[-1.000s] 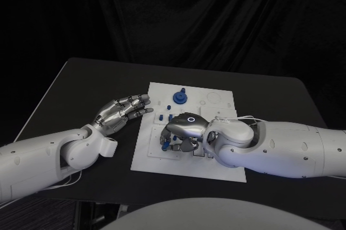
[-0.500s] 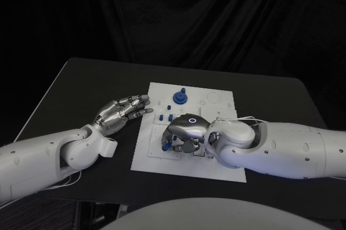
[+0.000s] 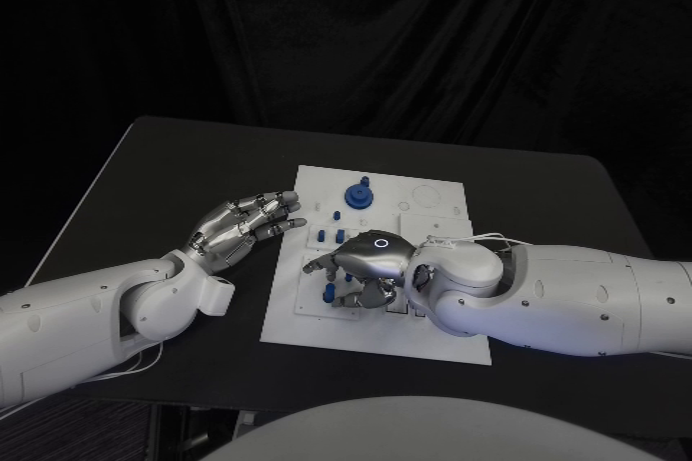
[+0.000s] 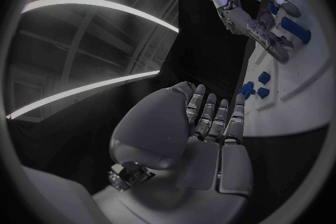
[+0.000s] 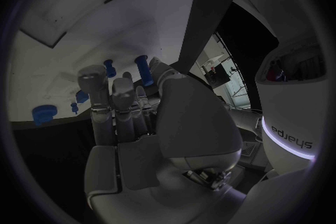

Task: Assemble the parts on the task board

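- At bench centre lies the task board, a white plate carrying small blue parts.
- Right hand hovers low over the board's 8 o'clock area, fingers curled downward around blue pieces; whether they pinch one cannot be told.
- Left hand rests at the board's 9 o'clock edge, fingers straight and close together, holding nothing.
- A larger blue knob stands at 12 o'clock.
- Handling estimate: parts look light, rigid and smooth, hence slippery; pinch each across its sides, near mid-height.
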